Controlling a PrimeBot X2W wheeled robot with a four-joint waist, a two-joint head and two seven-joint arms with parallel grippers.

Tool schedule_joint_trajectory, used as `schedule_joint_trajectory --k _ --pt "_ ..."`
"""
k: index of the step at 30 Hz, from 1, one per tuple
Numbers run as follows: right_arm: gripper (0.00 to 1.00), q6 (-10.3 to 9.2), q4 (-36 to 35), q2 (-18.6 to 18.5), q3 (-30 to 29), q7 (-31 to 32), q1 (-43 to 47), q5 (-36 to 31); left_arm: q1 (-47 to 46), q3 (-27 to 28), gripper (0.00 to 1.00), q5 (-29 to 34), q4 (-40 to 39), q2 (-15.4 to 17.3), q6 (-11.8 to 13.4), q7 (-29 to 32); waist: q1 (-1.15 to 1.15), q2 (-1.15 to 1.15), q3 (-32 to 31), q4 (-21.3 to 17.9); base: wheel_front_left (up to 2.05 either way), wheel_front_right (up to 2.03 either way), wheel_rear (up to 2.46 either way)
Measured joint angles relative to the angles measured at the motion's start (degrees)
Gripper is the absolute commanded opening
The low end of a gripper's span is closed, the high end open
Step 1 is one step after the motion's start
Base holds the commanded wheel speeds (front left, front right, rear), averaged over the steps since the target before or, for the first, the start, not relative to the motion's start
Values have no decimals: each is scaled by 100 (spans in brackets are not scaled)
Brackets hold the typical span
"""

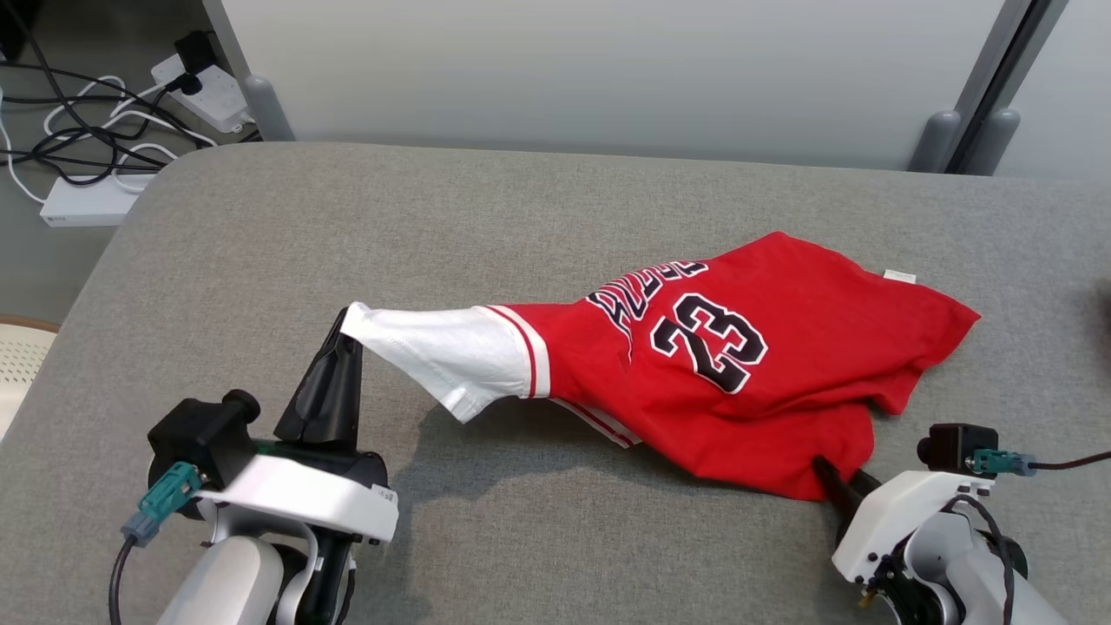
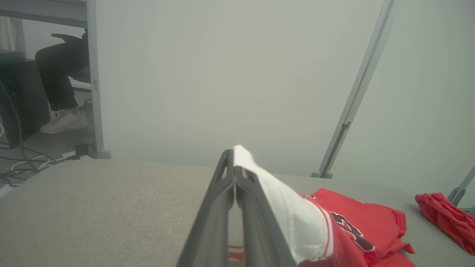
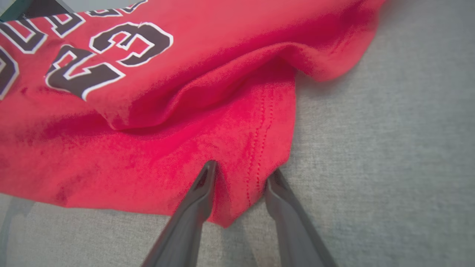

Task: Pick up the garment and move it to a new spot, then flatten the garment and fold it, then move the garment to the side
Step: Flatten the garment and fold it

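Setting: an office-type workroom or lab. I stand at a table [image 1: 260, 243] covered in grey woven cloth. Behind it are pale partition panels [image 1: 608, 78] in grey metal frames that rest on rounded feet [image 1: 942, 139]. On the floor to my far left lies a white power strip [image 1: 87, 207], with a second strip [image 1: 221, 100] beyond it, both among tangled black and white cables [image 1: 78, 130]. From my left wrist, past the panel's edge, a seated person's dark-trousered leg [image 2: 55, 70] and white shoe [image 2: 63, 121] show beneath a desk [image 2: 41, 11].
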Motion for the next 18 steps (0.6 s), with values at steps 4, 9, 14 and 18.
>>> schedule_joint_trajectory --k 4,9,14,18 --pt "0 0 193 -22 405 -123 -203 275 -124 -20 0 0 8 3 -1 5 0 0 1 33 0 0 0" --pt "0 1 166 -409 701 -493 -350 426 -134 -21 0 -4 -60 9 -20 5 0 0 -82 -14 0 0 0" --pt "0 1 -223 -1161 727 -632 -398 498 -148 -80 0 -299 -424 -57 -209 191 0 0 -239 -110 0 0 0" --pt "0 1 -821 -1809 409 -303 -246 571 -165 -240 0 -469 -812 -42 -264 568 0 0 -325 -154 0 0 0"
